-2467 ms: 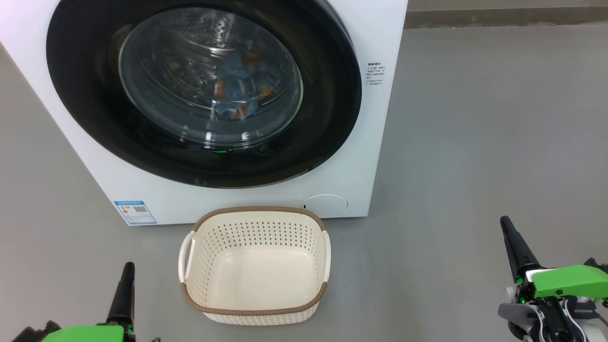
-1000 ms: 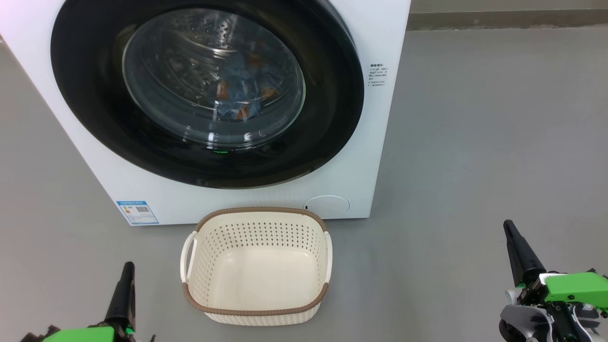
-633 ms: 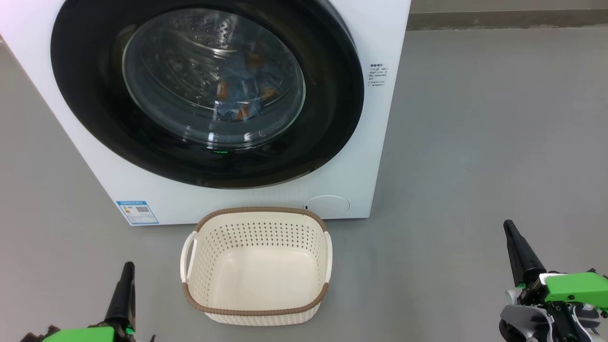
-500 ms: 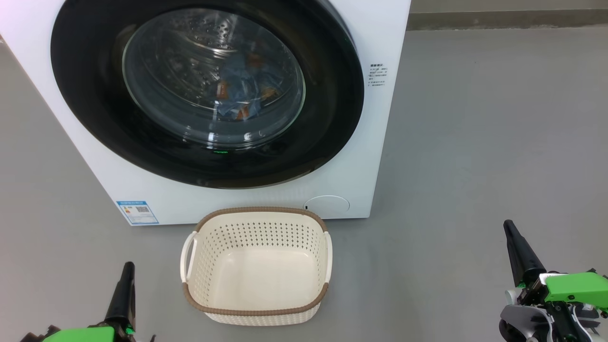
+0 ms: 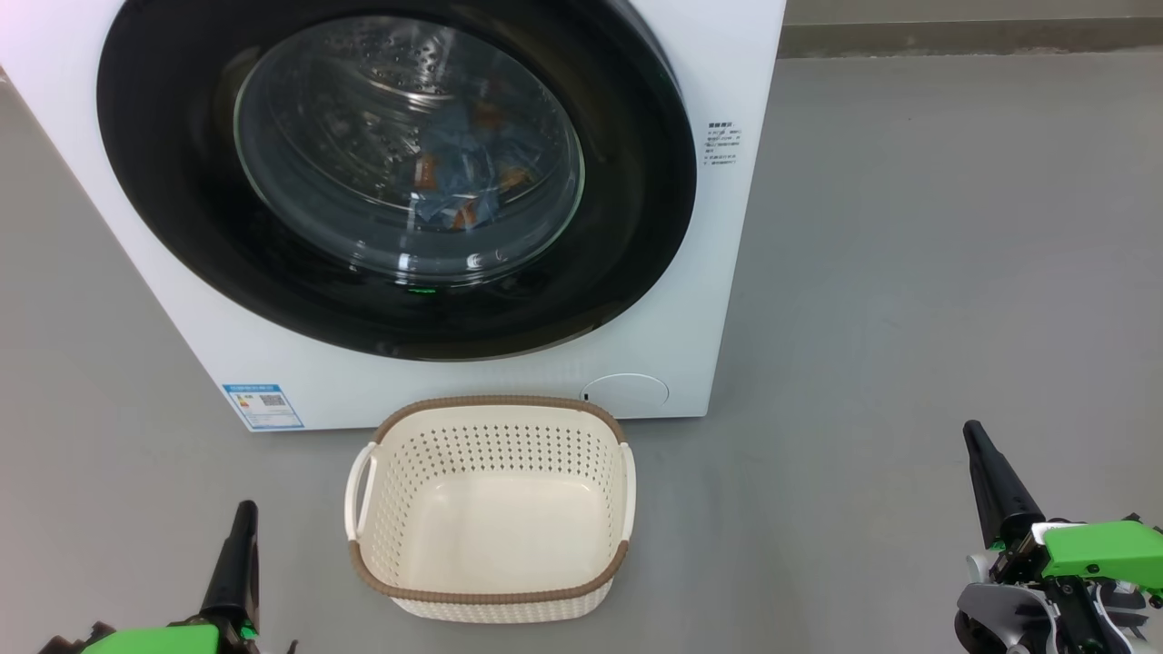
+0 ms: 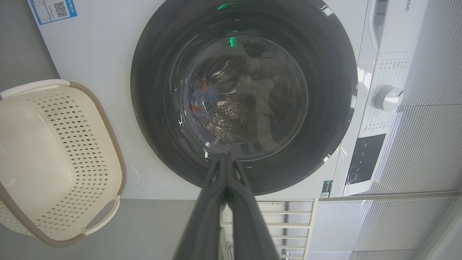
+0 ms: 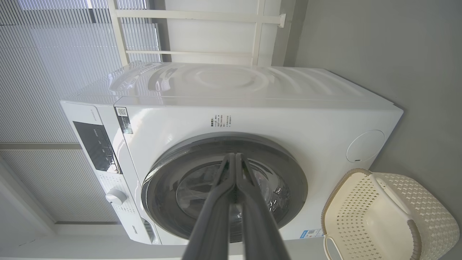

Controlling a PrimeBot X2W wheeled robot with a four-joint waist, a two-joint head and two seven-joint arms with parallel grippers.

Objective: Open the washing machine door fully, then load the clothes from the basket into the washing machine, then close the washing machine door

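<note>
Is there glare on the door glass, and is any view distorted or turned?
Head view: the washing machine door glass carries glints and a green reflection, yet the clothes show through. Left wrist view: scene turned sideways, the left tool large in the foreground. Right wrist view: rippled reflections on the washing machine top.

One washing machine (image 5: 727, 272); one door (image 5: 636, 182) on it; one basket (image 5: 495, 401) before it; one left gripper (image 5: 244, 511), one right gripper (image 5: 973, 431).
</note>
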